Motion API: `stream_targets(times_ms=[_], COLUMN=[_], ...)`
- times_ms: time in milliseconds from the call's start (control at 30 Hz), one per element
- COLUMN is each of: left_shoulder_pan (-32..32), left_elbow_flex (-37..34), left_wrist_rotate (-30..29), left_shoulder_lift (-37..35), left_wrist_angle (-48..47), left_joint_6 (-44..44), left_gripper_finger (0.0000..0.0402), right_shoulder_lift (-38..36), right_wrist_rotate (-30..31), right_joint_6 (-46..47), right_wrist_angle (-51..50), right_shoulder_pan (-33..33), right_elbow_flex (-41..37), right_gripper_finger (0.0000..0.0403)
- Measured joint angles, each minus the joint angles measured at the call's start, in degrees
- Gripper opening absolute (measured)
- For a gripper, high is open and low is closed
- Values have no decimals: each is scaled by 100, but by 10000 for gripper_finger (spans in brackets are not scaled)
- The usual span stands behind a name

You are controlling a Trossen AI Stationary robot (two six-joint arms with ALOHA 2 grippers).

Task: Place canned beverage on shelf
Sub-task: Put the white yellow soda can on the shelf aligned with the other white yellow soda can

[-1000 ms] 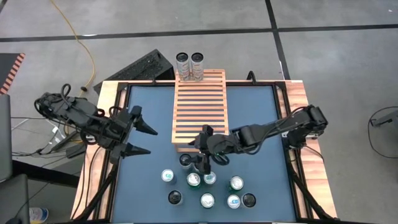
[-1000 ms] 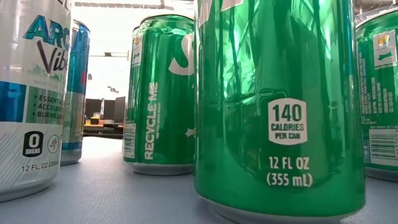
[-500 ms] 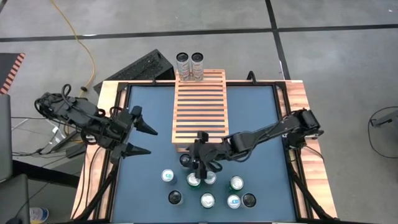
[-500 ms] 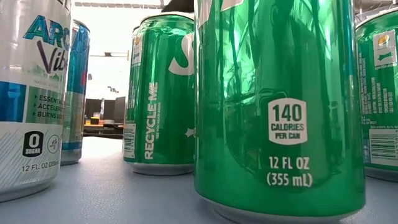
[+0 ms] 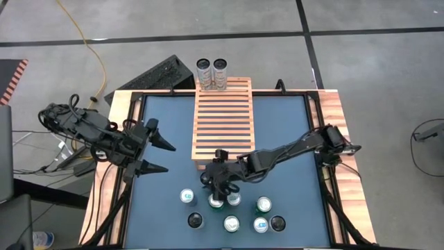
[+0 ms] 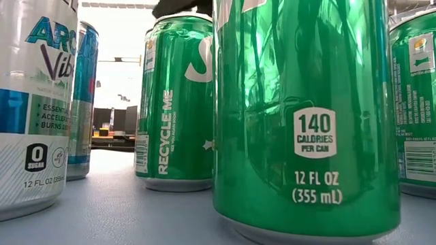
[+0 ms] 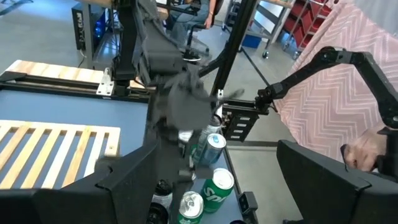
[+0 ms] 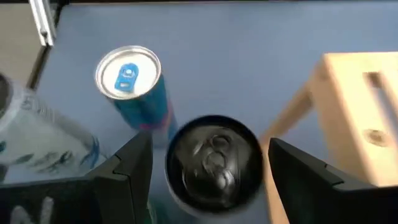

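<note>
So the blue surface [image 5: 291,139] had the slatted wooden shelf [image 5: 223,118] lying along its middle, with two cans [image 5: 211,73] standing at its far end. The left hand [image 5: 170,158] waited at the left side, fingers spread wide and empty.

What changed: over the last second the right hand [image 5: 211,179] came down toward the cans and ended up by the shelf's near corner. Its fingers were apart, either side of a dark-topped can [image 8: 212,158], but I couldn't tell if they were touching it. I'd guess that's the next pick, with the grab not yet made.

Count: nine cans in the near cluster, counting the dark one under the hand, plus the two at the far end. A blue can [image 8: 134,84] stood just beside the dark one.
</note>
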Motion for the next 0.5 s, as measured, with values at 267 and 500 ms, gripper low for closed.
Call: stream_targets(times_ms=[267, 500], left_shoulder_pan=[0, 0], left_elbow_flex=[0, 0], left_wrist_rotate=[-2, -6], left_shoulder_lift=[0, 0], left_wrist_angle=[-12, -11], left_joint_6=[-1, 5], left_gripper_finger=[306, 306], right_shoulder_lift=[5, 9], right_wrist_rotate=[-9, -77], right_joint_6=[24, -116], right_wrist_angle=[-242, -218], right_shoulder_pan=[-46, -72], right_elbow_flex=[4, -3], right_gripper_finger=[266, 266])
